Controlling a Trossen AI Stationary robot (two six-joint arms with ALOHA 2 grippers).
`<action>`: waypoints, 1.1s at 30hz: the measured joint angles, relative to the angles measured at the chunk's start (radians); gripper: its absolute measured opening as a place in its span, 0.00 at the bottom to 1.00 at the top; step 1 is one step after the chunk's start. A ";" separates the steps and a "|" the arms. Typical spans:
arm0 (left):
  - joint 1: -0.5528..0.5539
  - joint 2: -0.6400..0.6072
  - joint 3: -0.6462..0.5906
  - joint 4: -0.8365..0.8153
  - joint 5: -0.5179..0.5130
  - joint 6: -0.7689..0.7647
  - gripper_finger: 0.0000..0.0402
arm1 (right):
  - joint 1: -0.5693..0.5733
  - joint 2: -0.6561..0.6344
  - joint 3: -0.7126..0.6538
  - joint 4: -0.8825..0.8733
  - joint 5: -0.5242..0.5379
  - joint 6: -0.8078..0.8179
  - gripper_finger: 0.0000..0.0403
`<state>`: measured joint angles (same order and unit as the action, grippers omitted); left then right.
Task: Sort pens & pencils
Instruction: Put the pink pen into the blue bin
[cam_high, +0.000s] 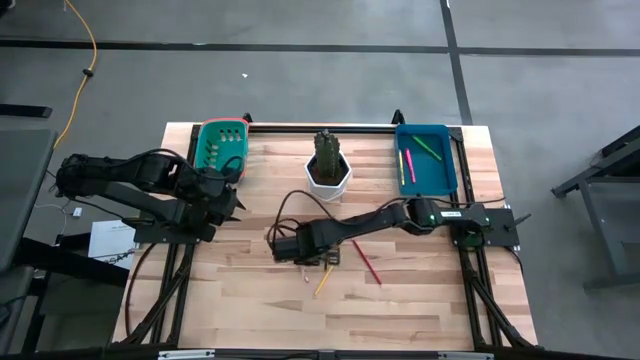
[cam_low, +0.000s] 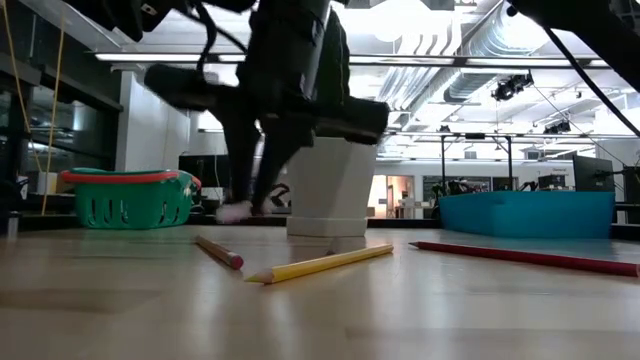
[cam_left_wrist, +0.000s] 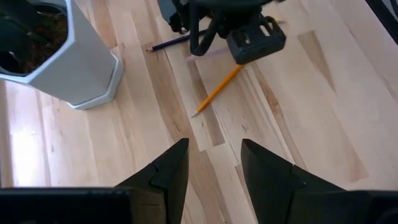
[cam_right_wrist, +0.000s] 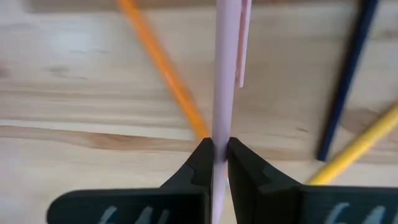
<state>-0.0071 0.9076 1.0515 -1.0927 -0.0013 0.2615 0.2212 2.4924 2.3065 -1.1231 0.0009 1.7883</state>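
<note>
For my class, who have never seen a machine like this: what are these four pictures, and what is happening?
Two dark robot arms work at a wooden table. One picture looks down from above, one looks level across the tabletop, and two come from cameras on the arms' wrists. The right gripper has its fingers shut on a pale pink pen. The left gripper waits open near a green basket. Loose on the table lie a yellow pencil, a red pencil, an orange pencil and a dark pencil. A blue tray already holds pens, beside a white plant pot.
</note>
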 joint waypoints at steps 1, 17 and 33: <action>0.000 -0.003 0.000 0.001 -0.008 0.002 0.33 | -0.004 -0.001 0.016 0.001 0.018 -0.016 0.03; 0.001 -0.051 0.003 0.043 -0.043 -0.030 0.33 | -0.046 -0.100 0.048 0.065 0.210 -0.207 0.03; 0.001 -0.087 0.003 0.105 -0.101 -0.107 0.33 | -0.078 -0.295 0.049 0.214 0.385 -0.544 0.03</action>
<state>-0.0059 0.8211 1.0542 -0.9874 -0.1023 0.1548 0.1436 2.1974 2.3554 -0.9092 0.3863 1.2444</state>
